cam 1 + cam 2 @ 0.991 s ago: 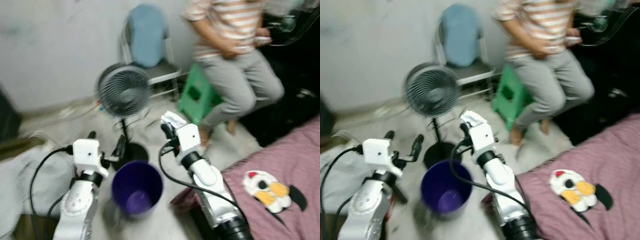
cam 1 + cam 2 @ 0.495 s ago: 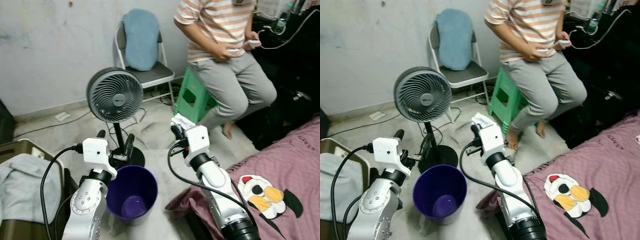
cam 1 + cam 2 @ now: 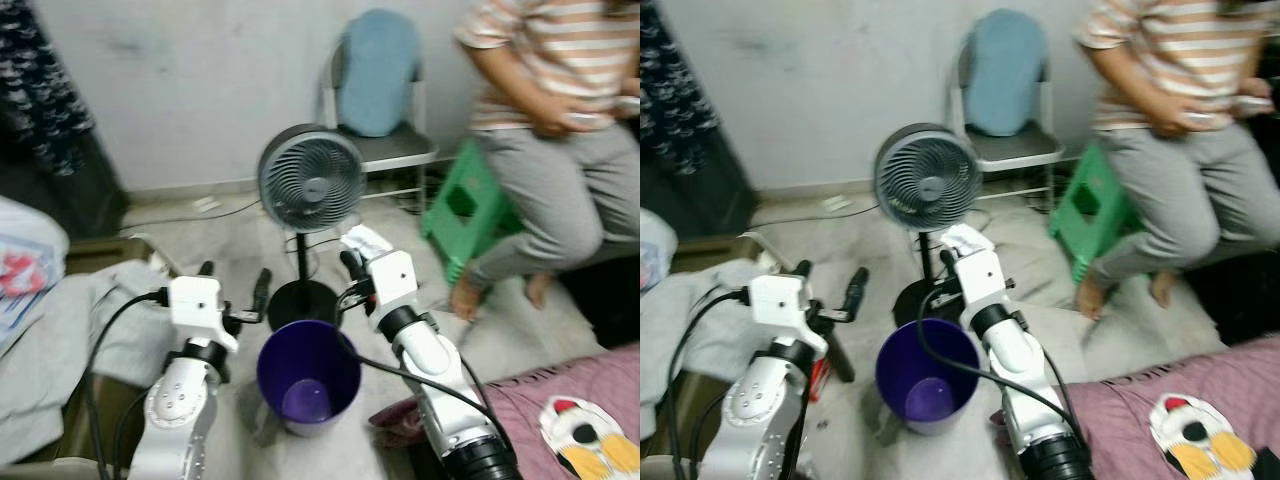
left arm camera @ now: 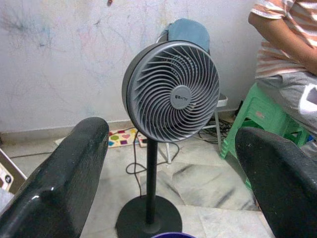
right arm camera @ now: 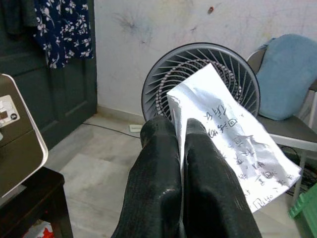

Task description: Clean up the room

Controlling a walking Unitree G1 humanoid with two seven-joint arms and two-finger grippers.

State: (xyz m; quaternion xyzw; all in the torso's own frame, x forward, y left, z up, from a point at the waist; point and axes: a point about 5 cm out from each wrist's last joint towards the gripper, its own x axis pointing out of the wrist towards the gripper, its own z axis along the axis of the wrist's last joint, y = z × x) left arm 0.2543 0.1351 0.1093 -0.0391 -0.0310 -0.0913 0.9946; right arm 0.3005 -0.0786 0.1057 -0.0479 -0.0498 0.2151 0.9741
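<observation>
Right gripper [image 5: 181,134] holds paper [image 5: 233,153]; left gripper [image 3: 235,285] empty, beside purple bin [image 3: 308,375].

Right fingers [image 5: 153,188] are closed on a white handwritten sheet, raised beyond the bin rim at 1 o'clock from the bin. Left fingers [image 4: 59,183] are spread wide apart, at 10 o'clock from the bin. The grey pedestal fan [image 3: 310,182] stands on the floor at 12 o'clock. A seated person [image 3: 550,130] is at 2 o'clock beside a green stool [image 3: 465,205].

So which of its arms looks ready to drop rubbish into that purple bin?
Probably the right: the right gripper is shut on a sheet of paper, close beside the purple bin. The left gripper is open and holds nothing.
</observation>
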